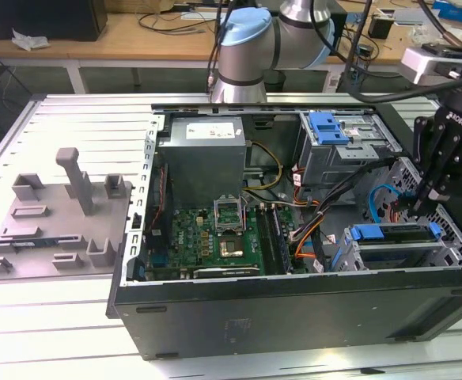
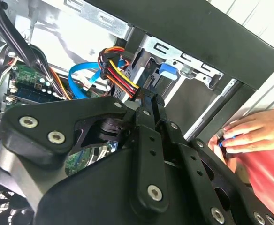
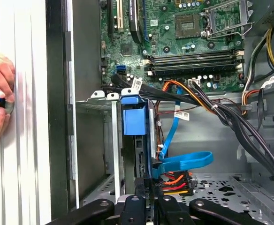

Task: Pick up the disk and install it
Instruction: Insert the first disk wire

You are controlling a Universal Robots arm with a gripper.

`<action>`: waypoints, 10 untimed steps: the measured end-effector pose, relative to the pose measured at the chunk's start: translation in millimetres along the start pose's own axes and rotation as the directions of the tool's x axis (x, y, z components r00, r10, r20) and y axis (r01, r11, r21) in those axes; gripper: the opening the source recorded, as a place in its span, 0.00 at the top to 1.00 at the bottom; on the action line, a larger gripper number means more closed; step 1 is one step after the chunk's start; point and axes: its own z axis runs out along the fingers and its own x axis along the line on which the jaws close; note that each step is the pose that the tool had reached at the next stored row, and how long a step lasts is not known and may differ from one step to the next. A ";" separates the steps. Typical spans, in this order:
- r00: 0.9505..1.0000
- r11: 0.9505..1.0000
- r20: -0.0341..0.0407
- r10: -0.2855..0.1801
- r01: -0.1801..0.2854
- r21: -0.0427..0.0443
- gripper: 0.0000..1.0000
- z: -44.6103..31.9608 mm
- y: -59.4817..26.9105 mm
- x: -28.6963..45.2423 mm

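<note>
Exterior view: the disk (image 1: 393, 232) stands in the case's (image 1: 294, 309) lower bay, with the gripper (image 1: 419, 209) just above it.
First wrist view: the disk (image 3: 134, 117) stands on edge.
Second wrist view: the fingers (image 2: 146, 140) are narrow.
It is likely rigid, weighty and shock-sensitive, so hold it by the blue frame.

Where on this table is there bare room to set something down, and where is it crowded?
Free: bare table on the camera side of the grey fixture, and the strip beyond it. Crowded: inside the case, cables packed between motherboard and drive cage.
</note>
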 end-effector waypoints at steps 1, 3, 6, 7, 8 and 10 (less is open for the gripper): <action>1.000 1.000 0.006 -0.001 0.001 0.001 0.84 0.2 0.0 1.0; 1.000 1.000 0.023 -0.005 0.005 0.002 0.84 0.6 0.1 3.6; 0.999 1.000 0.052 -0.011 0.011 0.005 0.84 1.4 0.2 8.1; 0.998 1.000 0.065 -0.014 0.013 0.007 0.84 1.9 0.7 11.4; 0.997 1.000 0.069 -0.015 0.015 0.011 0.84 2.8 3.8 15.2; 0.997 1.000 0.069 -0.016 0.015 0.011 0.84 2.8 3.8 15.3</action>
